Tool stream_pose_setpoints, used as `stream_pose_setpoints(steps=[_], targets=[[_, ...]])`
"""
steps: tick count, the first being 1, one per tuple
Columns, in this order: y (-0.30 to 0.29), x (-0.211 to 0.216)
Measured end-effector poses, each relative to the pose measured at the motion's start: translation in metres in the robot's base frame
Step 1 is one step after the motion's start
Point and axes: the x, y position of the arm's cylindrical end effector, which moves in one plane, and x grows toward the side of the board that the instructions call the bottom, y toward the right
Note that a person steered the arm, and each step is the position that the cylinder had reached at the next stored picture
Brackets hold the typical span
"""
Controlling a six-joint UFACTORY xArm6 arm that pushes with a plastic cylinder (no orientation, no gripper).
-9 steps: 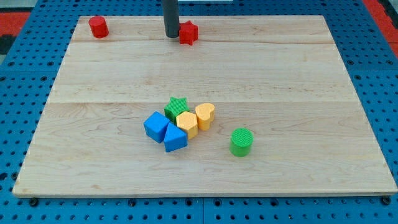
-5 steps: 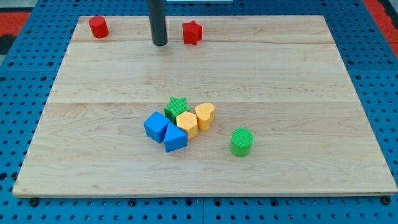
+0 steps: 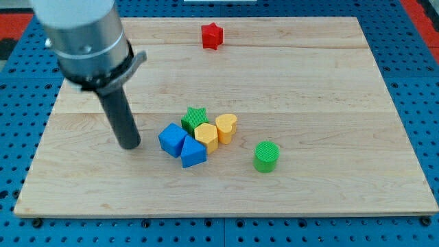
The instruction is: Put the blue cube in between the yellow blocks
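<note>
The blue cube (image 3: pixel 171 139) sits in a tight cluster near the board's middle. Touching it on the right is a blue triangular block (image 3: pixel 193 153). A yellow hexagonal block (image 3: pixel 206 136) and a yellow heart block (image 3: pixel 226 127) stand side by side, touching, just right of the blue blocks. A green star block (image 3: pixel 195 118) sits behind them. My tip (image 3: pixel 129 145) is on the board just left of the blue cube, a small gap away.
A green cylinder (image 3: pixel 266 156) stands to the right of the cluster. A red star block (image 3: pixel 212 36) lies near the view's top. The arm's grey body (image 3: pixel 86 41) covers the board's top left corner. The wooden board (image 3: pixel 329 110) has blue pegboard around it.
My tip has moved from the view's top, near the red star, down and left to beside the blue cube. The red cylinder at top left is now hidden by the arm.
</note>
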Motion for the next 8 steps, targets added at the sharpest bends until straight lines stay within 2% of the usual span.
stream_pose_setpoints(steps=[1, 4, 5, 8], targets=[[0.014, 0.013], [0.104, -0.057], [0.126, -0.055], [0.113, 0.004]])
